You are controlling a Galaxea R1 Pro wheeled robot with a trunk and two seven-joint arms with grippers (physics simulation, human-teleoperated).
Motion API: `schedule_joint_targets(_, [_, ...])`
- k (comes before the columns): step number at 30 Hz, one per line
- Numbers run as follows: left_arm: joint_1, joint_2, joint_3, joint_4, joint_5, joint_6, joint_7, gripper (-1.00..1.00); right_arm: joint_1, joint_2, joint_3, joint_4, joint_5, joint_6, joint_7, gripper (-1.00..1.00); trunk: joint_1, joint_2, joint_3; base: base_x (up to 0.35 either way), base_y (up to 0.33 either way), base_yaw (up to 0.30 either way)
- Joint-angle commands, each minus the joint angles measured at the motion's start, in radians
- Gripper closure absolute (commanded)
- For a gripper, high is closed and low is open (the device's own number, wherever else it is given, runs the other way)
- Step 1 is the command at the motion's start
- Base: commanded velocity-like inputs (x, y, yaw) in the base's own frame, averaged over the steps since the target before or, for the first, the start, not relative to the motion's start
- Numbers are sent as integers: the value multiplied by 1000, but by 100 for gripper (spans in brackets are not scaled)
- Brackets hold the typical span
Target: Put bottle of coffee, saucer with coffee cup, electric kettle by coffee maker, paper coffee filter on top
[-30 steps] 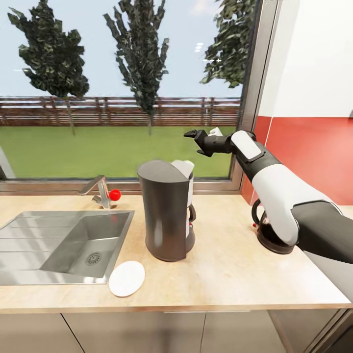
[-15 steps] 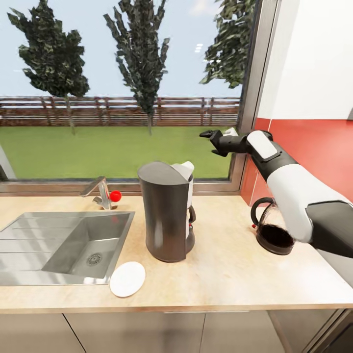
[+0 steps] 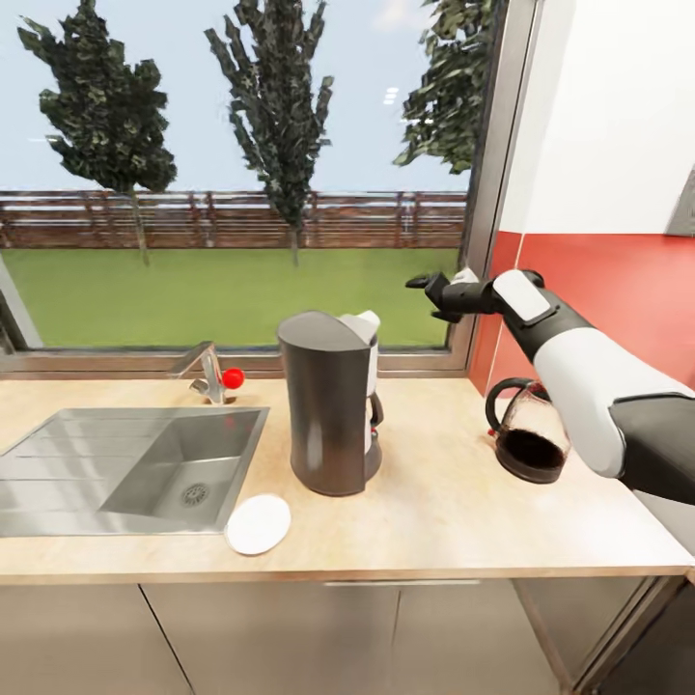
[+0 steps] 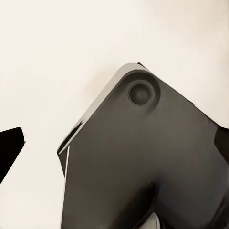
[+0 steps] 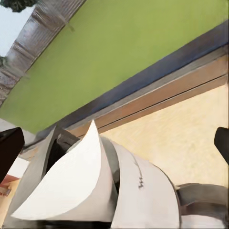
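Head view: hovering high beside the window frame, right gripper (image 3: 431,290) with fingers spread, pinching nothing. Sitting below and off to its fingertip side, the coffee maker (image 3: 333,410) on the kitchen countertop (image 3: 454,512), a paper coffee filter (image 3: 368,321) perching at the back edge of its top. Standing under the forearm, the electric kettle (image 3: 526,431), close to the sleeve — risking a knock from the elbow on any downward swing. Lying further off past the machine's base, the saucer (image 3: 258,524), overhanging the steel sink (image 3: 135,468) rim a little; likely to tip in if nudged.

Left wrist view: showing a dark grey housing (image 4: 143,157) against pale wall; left gripper's state impossible to tell.

Right wrist view: looking straight down the open fingers at the filter (image 5: 71,183), leaning upright rather than lying flat on the machine. Looking loosely seated, so possibly sliding off with any brush from a fingertip (image 5: 8,150).
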Motion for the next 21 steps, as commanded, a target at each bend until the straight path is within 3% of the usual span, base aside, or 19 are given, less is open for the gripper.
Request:
schedule_joint_targets(1, [0, 0, 8, -2, -1, -1, -3, -100, -1, 0, 6, 4, 8, 1, -2, -100, 0, -2, -2, -320, 0, 0])
schedule_joint_targets(9, [0, -1, 7, -6, -1, 4, -3, -100, -1, 4, 6, 66, 37, -9, -3, -100, 0, -2, -2, -328, 0, 0])
schedule_joint_targets(21, [0, -12, 8, -8, -3, 4, -3, -100, -1, -1, 6, 205, 71, -90, 19, -100, 0, -2, -2, -332, 0, 0])
